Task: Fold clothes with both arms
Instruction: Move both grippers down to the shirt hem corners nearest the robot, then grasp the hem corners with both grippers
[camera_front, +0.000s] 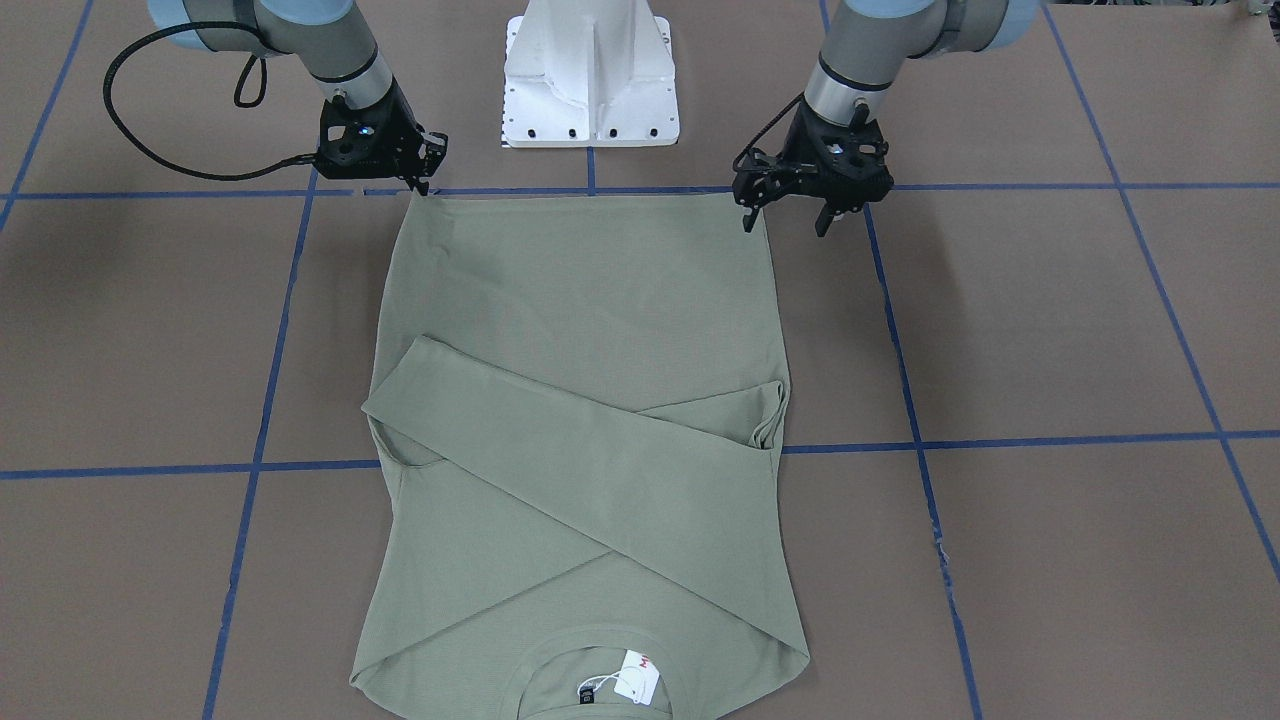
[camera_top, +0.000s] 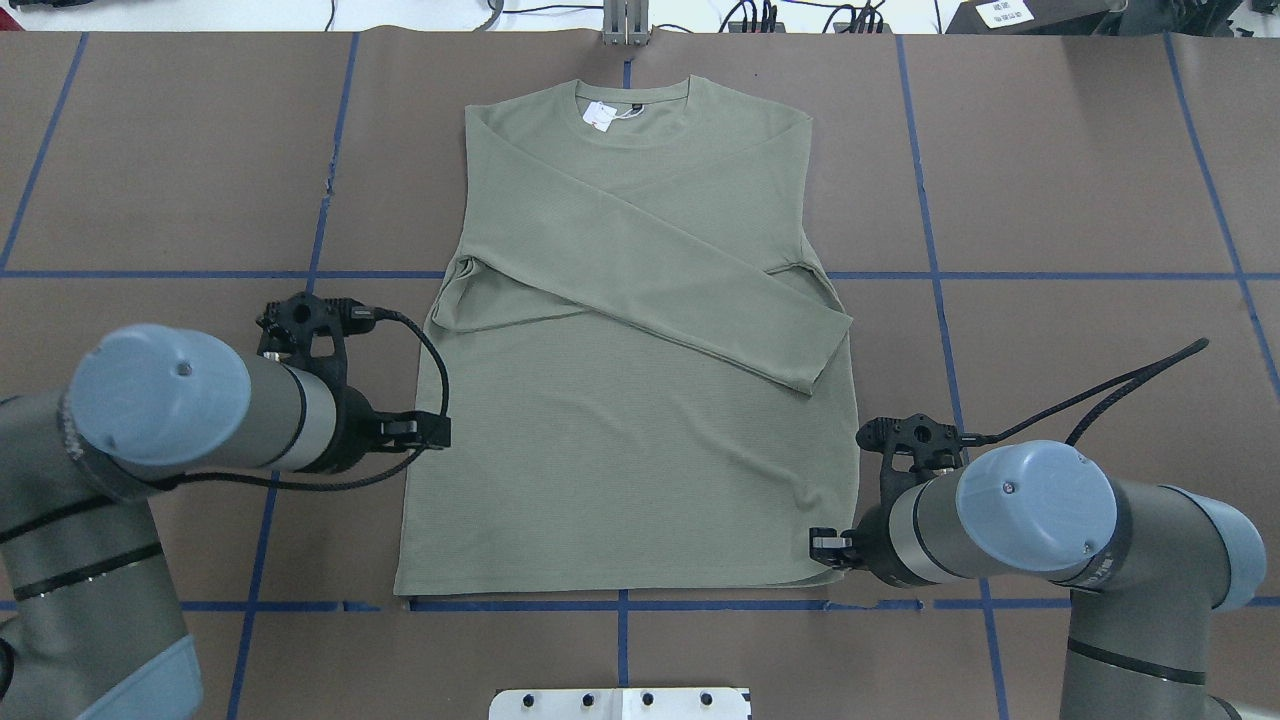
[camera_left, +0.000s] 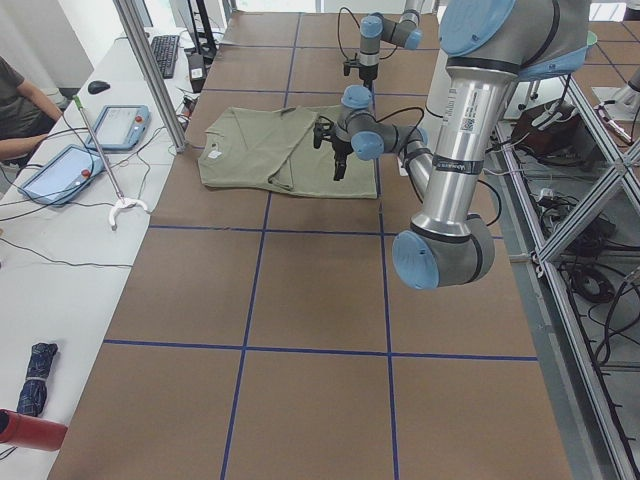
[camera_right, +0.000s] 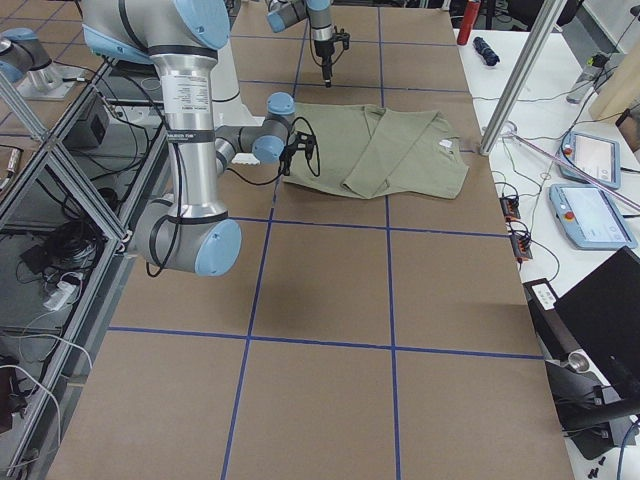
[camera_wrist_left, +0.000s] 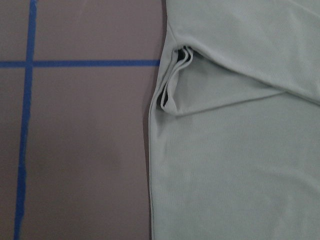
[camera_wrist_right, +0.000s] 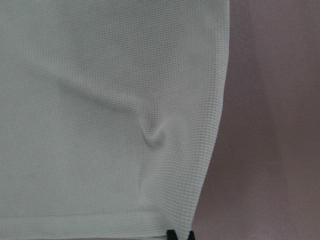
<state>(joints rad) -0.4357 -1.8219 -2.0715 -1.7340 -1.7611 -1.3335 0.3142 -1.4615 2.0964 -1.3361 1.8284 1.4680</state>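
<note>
Two arms flank one green shirt (camera_top: 640, 470); read the scene from the robot's left across to its right.

On the left, the left arm (camera_top: 160, 400) reaches in over the brown table (camera_top: 1050, 180). The left gripper (camera_front: 785, 228) hangs with its fingers (camera_front: 748, 222) spread wide apart, gripping nothing. In the overhead view it sits just beside the shirt's side edge, partway up from the hem. Its wrist camera looks down on that edge and on a bunched cuff (camera_wrist_left: 175, 95) next to a blue tape line (camera_wrist_left: 85, 63).

In the middle, the shirt lies flat in front of the white base (camera_front: 590, 70), hem toward the robot and neck away. Both sleeves are folded in and cross over the chest. One sleeve (camera_top: 680, 270) runs on top from the left shoulder down to the right side. The other lies under it, with its cuff at the left edge. A white tag (camera_top: 600, 115) rests at the neck.

On the right, the right arm (camera_top: 1030, 510) brings the right gripper (camera_front: 425, 185) to the hem's right corner. Its fingertips (camera_wrist_right: 172, 236) are drawn close together at that corner, with cloth pinched between them. A small pucker (camera_wrist_right: 155, 135) shows in the cloth nearby.
</note>
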